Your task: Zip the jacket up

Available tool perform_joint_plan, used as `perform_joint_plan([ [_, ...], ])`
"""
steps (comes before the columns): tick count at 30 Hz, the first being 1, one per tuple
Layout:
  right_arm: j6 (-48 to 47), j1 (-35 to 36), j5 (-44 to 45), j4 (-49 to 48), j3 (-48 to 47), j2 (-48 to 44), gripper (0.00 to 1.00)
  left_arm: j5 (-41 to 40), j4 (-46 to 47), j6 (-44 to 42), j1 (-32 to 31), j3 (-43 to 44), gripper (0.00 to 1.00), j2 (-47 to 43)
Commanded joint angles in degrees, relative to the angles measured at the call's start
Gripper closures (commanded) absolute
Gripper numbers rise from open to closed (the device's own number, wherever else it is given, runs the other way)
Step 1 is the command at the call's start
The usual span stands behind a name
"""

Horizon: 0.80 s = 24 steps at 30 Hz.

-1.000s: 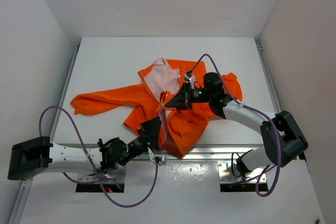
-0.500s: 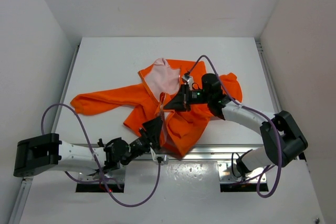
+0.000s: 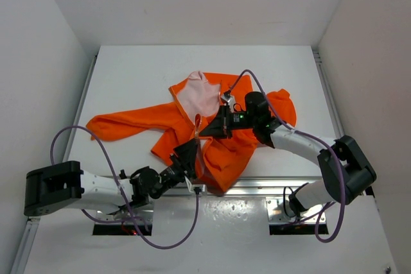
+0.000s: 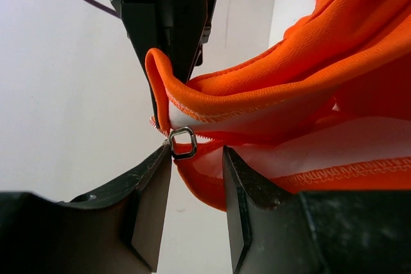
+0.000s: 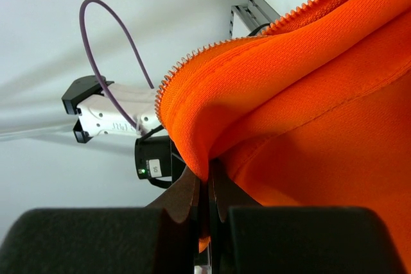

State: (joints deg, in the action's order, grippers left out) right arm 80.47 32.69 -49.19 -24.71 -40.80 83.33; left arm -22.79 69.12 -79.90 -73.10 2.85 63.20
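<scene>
The orange jacket (image 3: 160, 120) lies crumpled mid-table with its pink lining (image 3: 196, 97) showing at the collar. My right gripper (image 3: 207, 132) is shut on the jacket's toothed zipper edge (image 5: 192, 75) and lifts it, the fabric pinched between its fingers (image 5: 207, 181). My left gripper (image 3: 188, 156) sits at the near hem, its jaws open. In the left wrist view the hem (image 4: 212, 178) hangs at the fingertips (image 4: 197, 152), and the metal zipper pull ring (image 4: 182, 142) rests against the left finger's tip. The right gripper (image 4: 170, 24) shows just beyond, gripping the fold.
One sleeve (image 3: 112, 126) stretches left across the white table (image 3: 141, 75). The table's metal front rail (image 3: 270, 184) runs just behind the jacket's near hem. Purple cables (image 3: 83, 139) loop off both arms. White walls close in the table.
The left arm's rear links have swung right while its gripper stays at the hem. The right gripper has shifted slightly toward the near-left with the zipper edge still pinched.
</scene>
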Motion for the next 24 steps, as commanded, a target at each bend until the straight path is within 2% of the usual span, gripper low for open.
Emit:
perform_joint_plan([
  [1, 1.71, 0.89, 0.15, -1.83, 0.02, -0.89, 1.0, 0.37, 4.96, -0.17, 1.55, 1.89, 0.57, 0.96],
  [7, 1.71, 0.8, 0.06, -1.75, 0.37, -0.63, 1.0, 1.52, 6.9, -0.7, 2.08, 2.51, 0.57, 2.19],
  [15, 1.97, 0.71, 0.32, -1.92, 0.19, -0.27, 1.0, 3.27, 8.66, -0.7, 2.08, 2.51, 0.62, 2.19],
  [19, 1.98, 1.06, 0.5, -1.92, -0.16, -0.01, 1.0, 6.35, 6.91, -0.7, 2.08, 1.28, 0.63, -0.87],
  [22, 1.89, 0.97, 0.32, -2.18, -0.34, -0.01, 1.0, 6.97, 2.87, 0.53, 2.08, 1.28, 0.67, -2.12],
  [24, 1.71, 0.89, 0.41, -2.1, -0.34, 0.08, 1.0, 6.97, 2.34, 0.53, 2.08, 1.28, 0.74, -2.91],
])
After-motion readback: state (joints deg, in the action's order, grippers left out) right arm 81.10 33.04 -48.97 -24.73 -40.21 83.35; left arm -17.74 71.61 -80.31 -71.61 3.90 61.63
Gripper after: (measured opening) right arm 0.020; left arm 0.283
